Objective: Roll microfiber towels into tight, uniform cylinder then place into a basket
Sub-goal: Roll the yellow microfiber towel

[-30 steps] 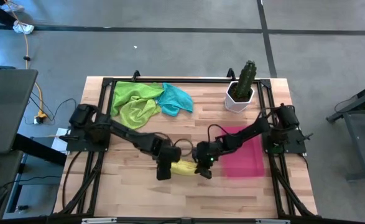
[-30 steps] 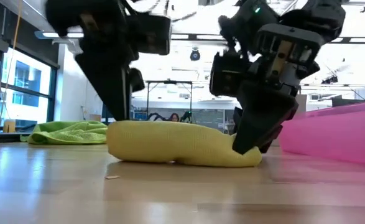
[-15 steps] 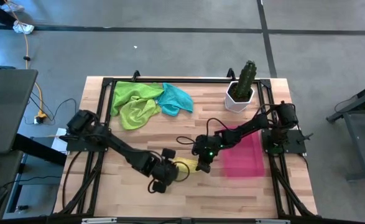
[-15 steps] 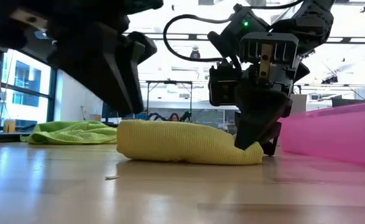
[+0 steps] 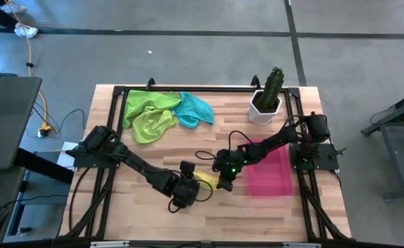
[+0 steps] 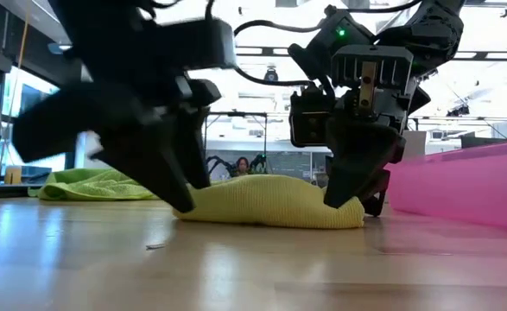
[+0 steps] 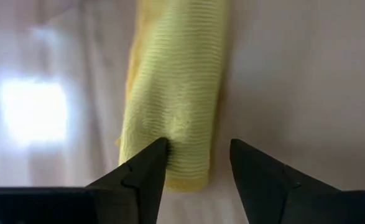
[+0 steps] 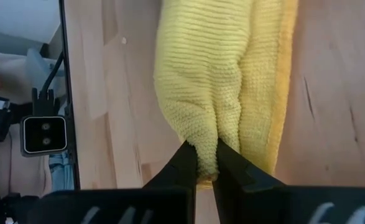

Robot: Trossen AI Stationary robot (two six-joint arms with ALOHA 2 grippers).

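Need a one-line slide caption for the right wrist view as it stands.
Right gripper jaws pinched shut on one end of the rolled yellow towel, which lies along the wooden table.

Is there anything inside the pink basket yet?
The basket shows nothing inside in the high view; its inner corner is covered by the right arm. The rolled yellow towel lies on the table beside it, pinched by the right gripper, with the left gripper open at its other end.
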